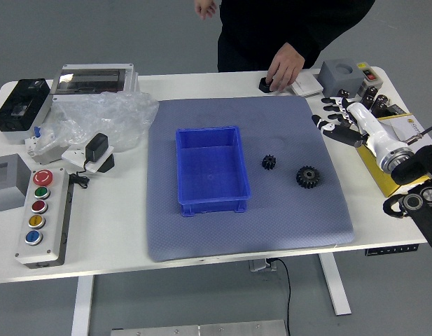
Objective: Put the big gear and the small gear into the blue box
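Note:
My right hand (332,119) reaches in from the right over the mat's right edge, above and to the right of both gears. Its fingers are spread and hold nothing. The big black gear (308,177) lies flat on the grey-blue mat, right of centre. Up and to the left of it lies the small black gear (269,162), between the big gear and the blue box (213,173). The open blue box stands on the mat, and its floor shows no objects. My left hand is out of view.
A person stands at the far side, one hand (284,66) at a small black object (265,85) on the table's far edge. Left are a button panel (44,217), plastic wrap (103,119) and devices. At right lie a yellow box (377,171) and a grey block (339,75).

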`<control>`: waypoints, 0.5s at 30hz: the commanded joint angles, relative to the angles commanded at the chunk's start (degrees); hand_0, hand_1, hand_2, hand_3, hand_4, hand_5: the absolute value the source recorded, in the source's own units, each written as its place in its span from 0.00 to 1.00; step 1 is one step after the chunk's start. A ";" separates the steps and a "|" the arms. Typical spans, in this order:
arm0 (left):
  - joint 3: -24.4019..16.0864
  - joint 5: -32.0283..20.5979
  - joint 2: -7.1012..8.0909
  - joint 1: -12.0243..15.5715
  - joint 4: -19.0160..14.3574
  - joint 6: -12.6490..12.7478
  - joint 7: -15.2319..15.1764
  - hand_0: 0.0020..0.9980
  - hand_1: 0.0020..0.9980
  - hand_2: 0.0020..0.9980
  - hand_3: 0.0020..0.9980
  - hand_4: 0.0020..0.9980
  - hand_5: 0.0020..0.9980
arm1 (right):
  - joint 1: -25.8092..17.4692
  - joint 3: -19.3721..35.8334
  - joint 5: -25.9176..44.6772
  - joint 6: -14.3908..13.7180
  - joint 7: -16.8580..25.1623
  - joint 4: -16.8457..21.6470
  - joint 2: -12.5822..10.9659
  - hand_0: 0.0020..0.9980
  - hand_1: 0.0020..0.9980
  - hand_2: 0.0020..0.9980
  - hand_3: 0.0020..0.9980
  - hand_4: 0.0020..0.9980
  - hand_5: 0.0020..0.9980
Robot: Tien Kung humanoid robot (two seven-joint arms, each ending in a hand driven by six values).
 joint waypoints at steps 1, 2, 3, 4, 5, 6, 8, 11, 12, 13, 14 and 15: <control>0.00 0.00 0.00 0.00 0.00 0.00 0.00 0.78 0.81 0.79 0.83 0.63 0.24 | 0.04 -0.20 -0.32 0.24 -0.26 0.04 -0.02 0.83 0.84 0.95 0.98 0.72 0.32; 0.00 0.00 0.00 0.00 0.00 0.00 0.00 0.78 0.81 0.79 0.83 0.63 0.24 | 0.09 -0.42 -0.63 0.48 -0.52 0.08 -0.04 0.83 0.84 0.95 0.98 0.72 0.32; -0.01 0.00 -0.01 0.00 0.00 0.01 0.01 0.78 0.81 0.79 0.83 0.63 0.24 | 0.18 -0.90 -1.26 0.97 -1.03 0.15 -0.08 0.83 0.84 0.95 0.98 0.72 0.32; -0.02 0.00 -0.02 0.00 0.00 0.02 0.01 0.78 0.81 0.79 0.83 0.63 0.24 | 0.26 -1.31 -1.79 1.35 -1.45 0.21 -0.11 0.83 0.84 0.95 0.98 0.72 0.32; -0.01 0.00 -0.02 0.00 0.00 0.02 0.01 0.78 0.81 0.79 0.83 0.63 0.24 | 0.34 -1.71 -2.33 1.73 -1.86 0.27 -0.14 0.83 0.84 0.95 0.98 0.72 0.32; -0.01 0.01 -0.03 0.01 0.00 0.03 0.02 0.78 0.81 0.79 0.83 0.63 0.24 | 0.44 -2.12 -2.96 2.16 -2.30 0.34 -0.18 0.83 0.84 0.95 0.98 0.72 0.32; -0.01 0.03 -0.04 0.01 0.00 0.03 0.02 0.78 0.81 0.79 0.82 0.63 0.24 | 0.65 -2.93 -4.12 3.01 -3.14 0.45 -0.29 0.86 0.87 0.98 1.00 0.72 0.28; 0.00 0.04 -0.02 0.03 0.00 0.04 0.02 0.78 0.81 0.79 0.82 0.63 0.24 | 1.01 -4.30 -5.50 4.24 -4.38 0.57 -0.56 0.86 0.87 0.98 1.00 0.72 0.28; 0.00 0.04 -0.01 0.03 0.00 0.04 0.02 0.78 0.81 0.79 0.82 0.63 0.24 | 1.11 -4.69 -5.81 4.55 -4.70 0.59 -0.64 0.86 0.87 0.98 1.00 0.72 0.28; 0.00 0.05 -0.01 0.04 0.00 0.04 0.02 0.78 0.81 0.79 0.82 0.63 0.24 | 1.19 -5.05 -6.09 4.84 -5.00 0.60 -0.71 0.86 0.87 0.98 1.00 0.72 0.28; 0.01 0.06 0.00 0.04 0.00 0.05 0.03 0.78 0.81 0.79 0.82 0.63 0.24 | 1.31 -5.53 -6.43 5.20 -5.37 0.60 -0.81 0.91 0.92 0.99 0.99 0.72 0.26; 0.01 0.06 0.00 0.05 0.00 0.05 0.03 0.78 0.81 0.79 0.82 0.63 0.24 | 1.39 -5.91 -6.69 5.43 -5.64 0.59 -0.88 0.91 0.92 0.99 0.99 0.72 0.26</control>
